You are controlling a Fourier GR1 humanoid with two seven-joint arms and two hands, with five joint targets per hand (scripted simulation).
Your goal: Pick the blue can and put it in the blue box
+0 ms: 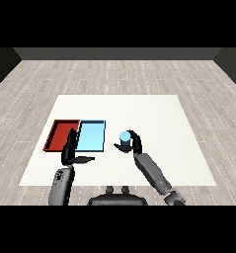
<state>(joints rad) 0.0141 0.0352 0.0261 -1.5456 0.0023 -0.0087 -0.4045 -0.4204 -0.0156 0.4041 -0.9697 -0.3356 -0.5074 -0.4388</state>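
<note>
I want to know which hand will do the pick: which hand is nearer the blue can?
Right. The right hand is curled round the blue can. The left hand hangs well to the can's left, in front of the trays, fingers straight.

Right hand (135,143) curls round the blue can (123,138) — beside the light blue tray (92,148).

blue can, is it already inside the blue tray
No, the blue can is right of the blue tray, over the white table, with the right hand curled round it.
</note>
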